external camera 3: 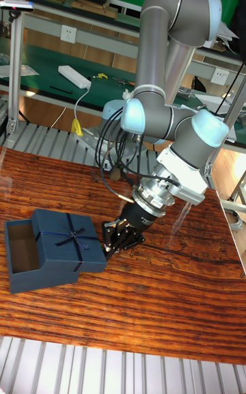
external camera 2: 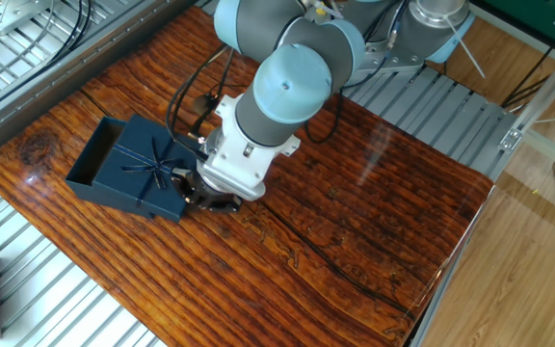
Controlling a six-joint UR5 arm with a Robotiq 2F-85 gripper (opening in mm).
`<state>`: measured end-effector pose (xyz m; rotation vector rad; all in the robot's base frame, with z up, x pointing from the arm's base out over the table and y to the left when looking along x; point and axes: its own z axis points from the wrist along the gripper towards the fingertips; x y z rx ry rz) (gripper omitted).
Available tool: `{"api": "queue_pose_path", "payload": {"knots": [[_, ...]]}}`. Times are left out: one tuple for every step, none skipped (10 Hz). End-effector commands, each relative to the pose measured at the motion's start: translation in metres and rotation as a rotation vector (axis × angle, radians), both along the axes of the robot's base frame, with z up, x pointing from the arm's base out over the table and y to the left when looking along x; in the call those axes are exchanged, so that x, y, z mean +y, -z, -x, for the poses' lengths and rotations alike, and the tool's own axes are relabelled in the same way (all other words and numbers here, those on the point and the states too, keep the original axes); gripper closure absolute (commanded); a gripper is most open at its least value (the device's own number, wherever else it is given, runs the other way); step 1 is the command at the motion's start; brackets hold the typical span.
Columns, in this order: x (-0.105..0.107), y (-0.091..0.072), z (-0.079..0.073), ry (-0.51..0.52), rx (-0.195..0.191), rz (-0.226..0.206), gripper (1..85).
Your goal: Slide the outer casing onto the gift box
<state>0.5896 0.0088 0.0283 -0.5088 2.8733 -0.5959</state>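
The outer casing (external camera 2: 154, 172) is a navy sleeve with a thin ribbon cross and bow, lying on the wooden table at the left. It also shows in the tall fixed view as the outer casing (external camera 3: 68, 240). The gift box (external camera 2: 92, 156) sticks out of the casing's left end with its brown inside showing, and it is seen again as the gift box (external camera 3: 22, 249). My gripper (external camera 2: 192, 189) is low at the casing's right edge, fingers together and touching or nearly touching that edge. The tall view shows the gripper (external camera 3: 111, 239) with nothing between its fingers.
The wooden table (external camera 2: 335, 231) extends right of the arm. Ribbed metal framing (external camera 2: 56, 299) borders the table in front and behind. Black cables (external camera 2: 186, 82) hang from the arm above the casing. A workbench (external camera 3: 61, 72) stands behind.
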Motion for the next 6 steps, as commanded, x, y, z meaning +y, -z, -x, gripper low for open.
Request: {"api": "queue_pose_path", "payload": {"knots": [[-0.002, 0.01, 0.0, 0.008, -0.007, -0.032, 84.7], [-0.003, 0.011, 0.0, 0.008, -0.01, -0.03, 84.7], [-0.005, 0.01, -0.001, 0.007, -0.014, -0.023, 84.7], [-0.006, 0.009, -0.003, 0.004, -0.022, -0.015, 84.7], [-0.006, 0.007, -0.006, 0.001, -0.027, -0.011, 84.7], [-0.014, 0.002, -0.011, -0.011, -0.037, 0.028, 84.7]]}}
